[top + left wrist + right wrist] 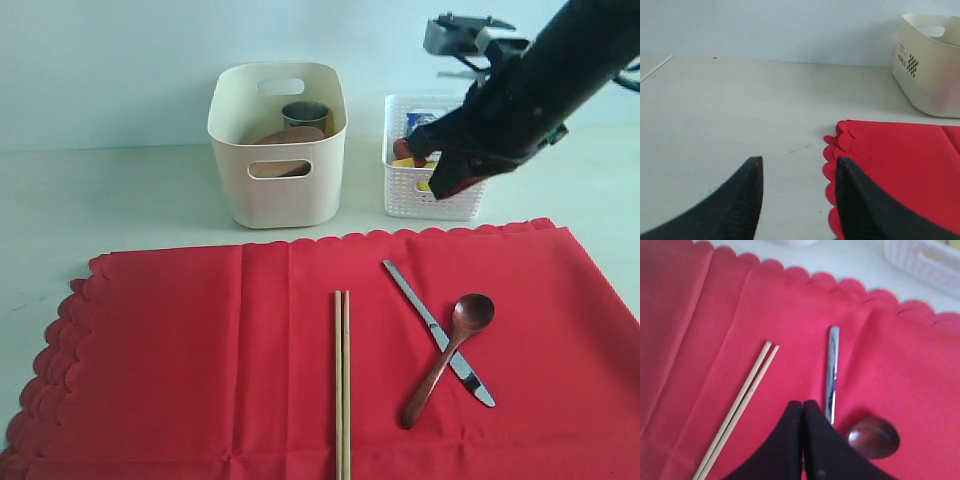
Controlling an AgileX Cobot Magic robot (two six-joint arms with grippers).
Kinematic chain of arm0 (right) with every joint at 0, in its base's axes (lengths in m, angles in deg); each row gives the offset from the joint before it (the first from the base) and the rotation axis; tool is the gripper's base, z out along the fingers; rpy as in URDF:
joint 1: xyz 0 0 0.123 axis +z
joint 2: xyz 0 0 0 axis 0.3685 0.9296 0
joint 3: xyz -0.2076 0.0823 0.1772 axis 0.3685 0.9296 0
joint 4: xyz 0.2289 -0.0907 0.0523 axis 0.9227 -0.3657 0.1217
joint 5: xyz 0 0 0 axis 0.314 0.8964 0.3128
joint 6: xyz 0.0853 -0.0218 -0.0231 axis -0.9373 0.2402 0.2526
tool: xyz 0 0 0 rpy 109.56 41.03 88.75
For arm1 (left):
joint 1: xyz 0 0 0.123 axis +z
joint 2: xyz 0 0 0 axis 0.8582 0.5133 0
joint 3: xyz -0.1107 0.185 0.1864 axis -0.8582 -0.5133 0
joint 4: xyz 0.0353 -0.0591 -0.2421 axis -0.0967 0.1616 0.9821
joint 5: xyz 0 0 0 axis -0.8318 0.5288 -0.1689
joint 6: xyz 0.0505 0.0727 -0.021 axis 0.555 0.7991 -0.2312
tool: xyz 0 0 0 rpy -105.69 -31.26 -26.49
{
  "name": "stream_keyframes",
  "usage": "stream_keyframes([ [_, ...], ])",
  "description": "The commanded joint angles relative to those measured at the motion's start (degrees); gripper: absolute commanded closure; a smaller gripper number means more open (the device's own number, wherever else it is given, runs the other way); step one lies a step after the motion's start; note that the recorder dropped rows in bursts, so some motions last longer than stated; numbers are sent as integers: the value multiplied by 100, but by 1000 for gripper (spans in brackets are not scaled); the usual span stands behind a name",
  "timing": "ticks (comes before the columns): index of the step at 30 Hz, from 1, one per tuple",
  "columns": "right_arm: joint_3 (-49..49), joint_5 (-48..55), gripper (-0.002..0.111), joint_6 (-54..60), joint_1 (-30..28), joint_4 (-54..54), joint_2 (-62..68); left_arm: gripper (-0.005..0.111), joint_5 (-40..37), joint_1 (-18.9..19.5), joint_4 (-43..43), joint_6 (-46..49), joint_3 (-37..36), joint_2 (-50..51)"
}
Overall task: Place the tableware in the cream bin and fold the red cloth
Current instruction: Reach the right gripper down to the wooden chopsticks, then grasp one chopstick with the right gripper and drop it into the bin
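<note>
The steel cup (pixel 305 113) and round brown plate (pixel 290 135) are seen inside the cream bin (pixel 277 200), while the chopsticks (pixel 342 380), the knife (pixel 420 310) and the spoon (pixel 472 312) crossing it are left on the red cloth (pixel 200 340), which is spread flat before the bin. The right gripper (pixel 802 405) is held closed and empty above the knife and spoon. The left gripper (pixel 797 165) is held open on nothing at the cloth's scalloped edge, so the task is judged about half done, with the folding not yet begun.

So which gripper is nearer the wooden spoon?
Right. The right gripper hovers above the spoon, jaws shut; the left gripper sits at the red cloth's opposite scalloped edge.
</note>
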Motion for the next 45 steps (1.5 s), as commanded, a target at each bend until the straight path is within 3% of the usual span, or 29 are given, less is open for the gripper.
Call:
stream_keyframes([
  [1, 609, -316, 108, 583, 119, 663, -72, 61, 33, 15, -4, -29, -14, -35],
  [9, 744, -389, 107, 489, 1337, -44, 325, 61, 33, 15, -4, -29, -14, -35],
  [12, 744, -368, 98, 22, 1680, -423, 600, 61, 33, 15, -4, -29, -14, -35],
  [20, 744, -526, 55, -782, 2209, -719, 1231, 61, 33, 15, -4, -29, -14, -35],
  [28, 744, -915, 51, -1669, 2274, -1075, 1571, 61, 33, 15, -4, -29, -14, -35],
  [32, 744, -1000, 52, -1750, 2274, -969, 1712, 61, 33, 15, -4, -29, -14, -35],
  [33, 744, -1015, 58, -1750, 2274, -929, 1743, 61, 33, 15, -4, -29, -14, -35],
  [36, 744, -1024, 102, -1622, 2274, -952, 1757, 61, 33, 15, -4, -29, -14, -35],
  [37, 744, -1014, 108, -1547, 2274, -942, 1742, 61, 33, 15, -4, -29, -14, -35],
  [45, 689, -904, 108, -1428, 2274, -1131, 464, 61, 33, 15, -4, -29, -14, -35],
])
